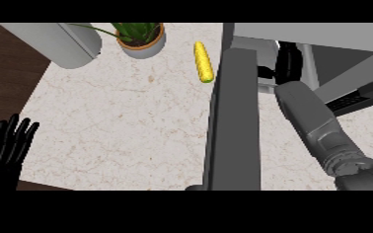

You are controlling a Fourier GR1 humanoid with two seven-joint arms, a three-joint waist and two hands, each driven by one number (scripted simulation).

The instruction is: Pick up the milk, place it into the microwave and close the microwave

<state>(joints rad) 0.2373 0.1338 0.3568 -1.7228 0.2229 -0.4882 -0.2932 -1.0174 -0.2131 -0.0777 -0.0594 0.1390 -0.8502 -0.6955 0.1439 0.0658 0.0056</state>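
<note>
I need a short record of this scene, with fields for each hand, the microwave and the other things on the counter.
left hand: open, fingers up, resting at the view's left edge
right hand: reaching into the microwave; fingers not clear
microwave door: open, seen edge-on
milk: not visible
corn cob: lying on the counter, left of the door
potted plant: near the counter's far edge
</note>
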